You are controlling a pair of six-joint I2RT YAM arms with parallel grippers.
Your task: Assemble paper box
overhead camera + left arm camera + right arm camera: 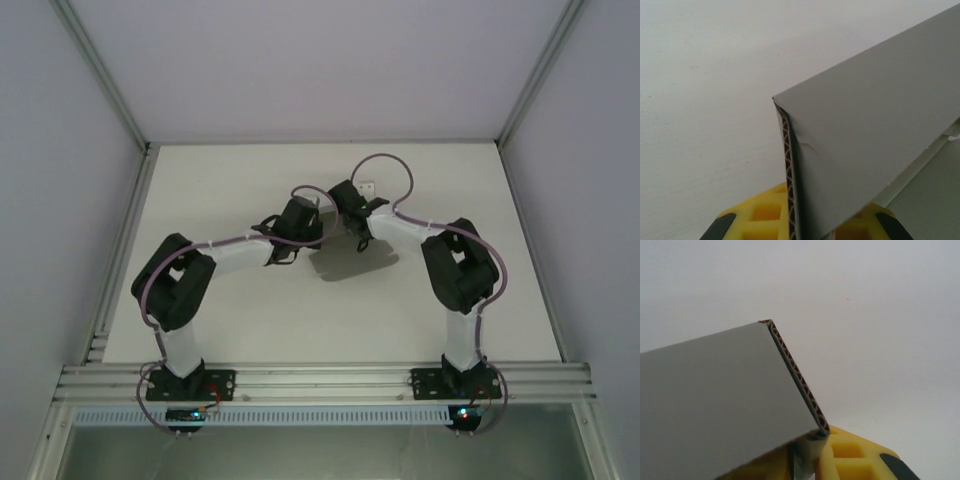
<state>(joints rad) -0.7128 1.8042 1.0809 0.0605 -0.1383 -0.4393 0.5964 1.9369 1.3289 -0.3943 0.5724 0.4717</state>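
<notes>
Two arms are meeting over the middle of the worktop [250,310], somewhat nearer its far edge, where we are seeing the paper box [875,130] between them as plain grey corrugated card. The left gripper [800,227] is pinching a folded edge of the card between its yellow fingers, and the right gripper [810,460] is still part open around the other end. A shadow is falling on the worktop just beneath the card.

Overhead view from behind; both wrist views close on paper box [865,125].
</notes>
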